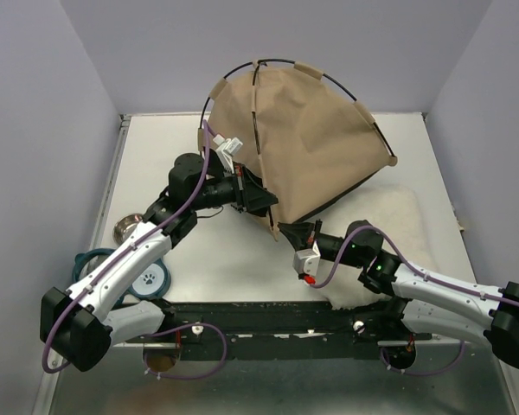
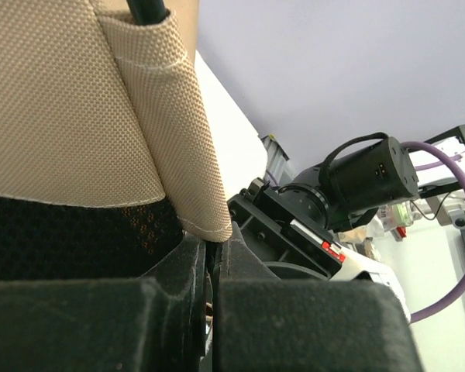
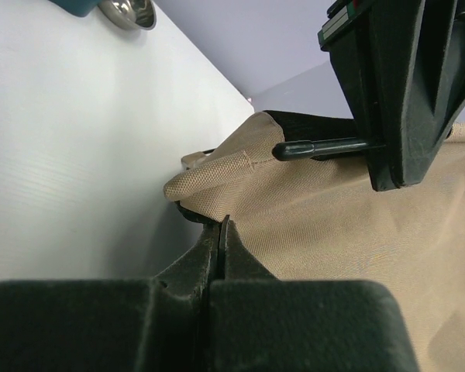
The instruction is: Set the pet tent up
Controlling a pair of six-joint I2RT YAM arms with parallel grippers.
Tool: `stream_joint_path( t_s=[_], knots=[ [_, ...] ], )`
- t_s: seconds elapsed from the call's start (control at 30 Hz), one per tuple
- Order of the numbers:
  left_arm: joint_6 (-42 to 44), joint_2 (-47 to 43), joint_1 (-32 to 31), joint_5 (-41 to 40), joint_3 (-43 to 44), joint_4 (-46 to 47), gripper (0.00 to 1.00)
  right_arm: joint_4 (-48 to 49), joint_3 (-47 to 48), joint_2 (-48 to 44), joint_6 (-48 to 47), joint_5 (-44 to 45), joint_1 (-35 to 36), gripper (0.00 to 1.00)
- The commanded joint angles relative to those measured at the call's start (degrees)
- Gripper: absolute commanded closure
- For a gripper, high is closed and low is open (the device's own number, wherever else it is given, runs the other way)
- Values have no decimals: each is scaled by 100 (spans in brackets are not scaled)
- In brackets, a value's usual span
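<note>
The pet tent (image 1: 307, 143) is a tan fabric dome with thin black poles (image 1: 257, 104), tipped up on the table's back half. My left gripper (image 1: 261, 201) is at its lower left edge, shut on the black pole end by a tan pole sleeve (image 2: 178, 139). In the right wrist view the left fingers (image 3: 407, 93) clamp that pole end (image 3: 302, 147). My right gripper (image 1: 291, 233) is just below, shut on the black trim at the tent's bottom corner (image 3: 209, 182). Both pairs of jaws (image 2: 213, 248) (image 3: 222, 232) stand closed. The pom-pom and label are hidden.
A white fluffy cushion (image 1: 389, 216) lies under the tent's right side. A metal bowl (image 1: 128, 229) and a teal paw-print item (image 1: 147, 281) sit at the left near my left arm. Walls enclose the table at the back and sides.
</note>
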Motion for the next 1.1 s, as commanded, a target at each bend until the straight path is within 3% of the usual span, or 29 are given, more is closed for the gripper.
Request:
stream_joint_path(
  t_s=[0.0,0.87,1.07],
  knots=[
    [388,-88,-2,-481,-174,312,100,20,-69,-101,144,-230,117,99],
    [380,-360,-573,-578,-1105,417,100,-6,88,-93,460,-116,117,99],
    [740,-632,-785,-797,-1493,601,100,-233,142,-268,689,-308,117,99]
  ],
)
